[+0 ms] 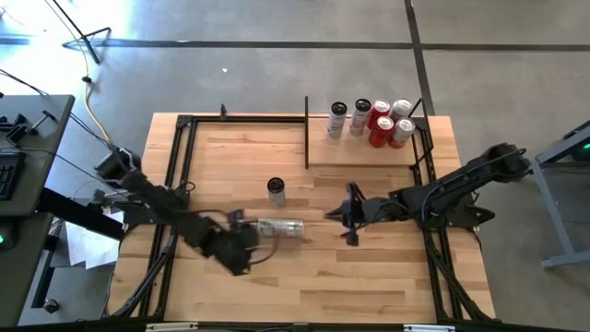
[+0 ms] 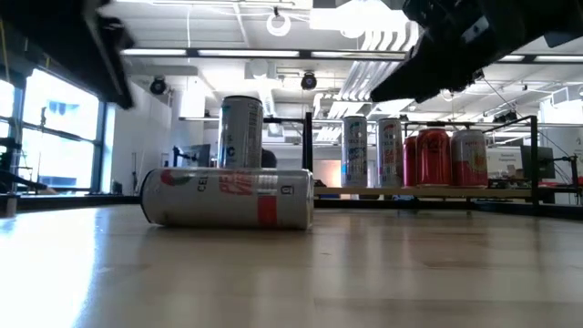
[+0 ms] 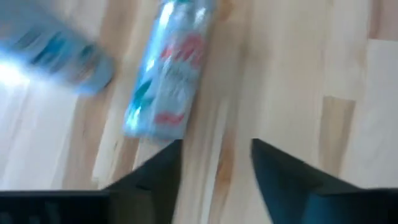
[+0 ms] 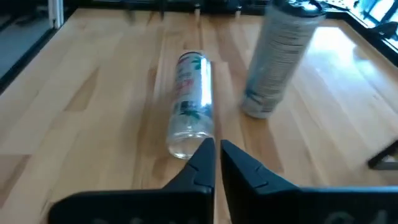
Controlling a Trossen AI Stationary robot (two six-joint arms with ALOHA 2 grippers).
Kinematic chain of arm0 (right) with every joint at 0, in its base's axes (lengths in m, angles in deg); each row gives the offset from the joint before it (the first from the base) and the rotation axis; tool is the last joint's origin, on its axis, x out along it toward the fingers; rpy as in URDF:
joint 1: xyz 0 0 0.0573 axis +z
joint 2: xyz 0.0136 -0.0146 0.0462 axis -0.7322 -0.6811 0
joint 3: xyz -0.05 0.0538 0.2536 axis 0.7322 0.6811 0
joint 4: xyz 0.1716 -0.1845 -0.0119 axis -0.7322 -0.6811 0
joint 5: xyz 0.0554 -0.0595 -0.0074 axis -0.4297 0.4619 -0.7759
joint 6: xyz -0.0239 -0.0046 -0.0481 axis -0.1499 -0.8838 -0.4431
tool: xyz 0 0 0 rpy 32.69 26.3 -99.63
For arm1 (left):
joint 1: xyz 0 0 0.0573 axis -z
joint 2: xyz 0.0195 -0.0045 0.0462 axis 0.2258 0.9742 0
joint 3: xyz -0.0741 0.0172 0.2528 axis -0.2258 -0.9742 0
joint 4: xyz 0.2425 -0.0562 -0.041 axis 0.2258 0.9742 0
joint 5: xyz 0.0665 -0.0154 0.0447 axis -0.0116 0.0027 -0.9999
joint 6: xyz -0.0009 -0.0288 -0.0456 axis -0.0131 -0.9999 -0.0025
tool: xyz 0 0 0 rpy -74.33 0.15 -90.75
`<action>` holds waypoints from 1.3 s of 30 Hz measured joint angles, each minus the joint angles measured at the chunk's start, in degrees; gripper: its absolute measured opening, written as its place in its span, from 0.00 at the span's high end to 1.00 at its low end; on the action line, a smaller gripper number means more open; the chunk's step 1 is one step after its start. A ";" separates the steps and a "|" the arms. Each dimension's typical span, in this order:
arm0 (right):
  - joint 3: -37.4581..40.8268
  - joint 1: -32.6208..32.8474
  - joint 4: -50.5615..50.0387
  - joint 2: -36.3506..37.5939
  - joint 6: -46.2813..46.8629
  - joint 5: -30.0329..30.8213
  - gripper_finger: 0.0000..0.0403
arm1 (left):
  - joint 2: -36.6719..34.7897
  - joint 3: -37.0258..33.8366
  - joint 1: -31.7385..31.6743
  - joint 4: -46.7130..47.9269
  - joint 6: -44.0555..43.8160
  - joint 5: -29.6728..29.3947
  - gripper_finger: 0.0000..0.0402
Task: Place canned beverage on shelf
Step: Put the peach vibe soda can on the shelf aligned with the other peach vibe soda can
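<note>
A silver canned beverage [image 1: 281, 228] [image 2: 228, 198] lies on its side on the table's middle. A second silver can [image 1: 276, 190] [image 4: 280, 59] stands upright just behind it. My left gripper [image 1: 251, 238] [image 3: 214, 162] hovers open near the lying can's [image 3: 165, 81] left end, with nothing between its fingers. My right gripper [image 1: 332, 215] [image 4: 217, 155] is shut and points at the lying can's [image 4: 189, 102] right end from a short way off. The pale shelf [image 1: 369, 155] at the far right bears several upright cans [image 1: 373, 120].
Black metal bars [image 1: 307, 134] edge the shelf and run along the table's sides [image 1: 175, 175]. The shelf cans [image 2: 410, 155], silver and red, stand in a cluster at its far edge. Bare planks lie near the table's front [image 1: 304, 286].
</note>
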 joint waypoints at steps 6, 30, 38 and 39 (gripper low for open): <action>0.03 1.02 4.48 -8.51 1.06 0.74 0.98 | -4.50 -10.35 6.06 -0.73 -28.45 -8.81 0.94; -13.94 -3.63 1.23 -27.99 4.47 -0.03 1.00 | -2.53 -33.30 -2.06 -39.80 -36.44 -21.09 1.00; -14.59 -4.27 0.53 -29.60 5.10 -0.60 1.00 | -2.31 -33.39 -4.81 -42.06 -31.67 -21.20 1.00; -14.59 -4.17 0.57 -29.60 5.12 -0.89 1.00 | -2.31 -33.39 -5.06 -42.62 -30.92 -21.22 1.00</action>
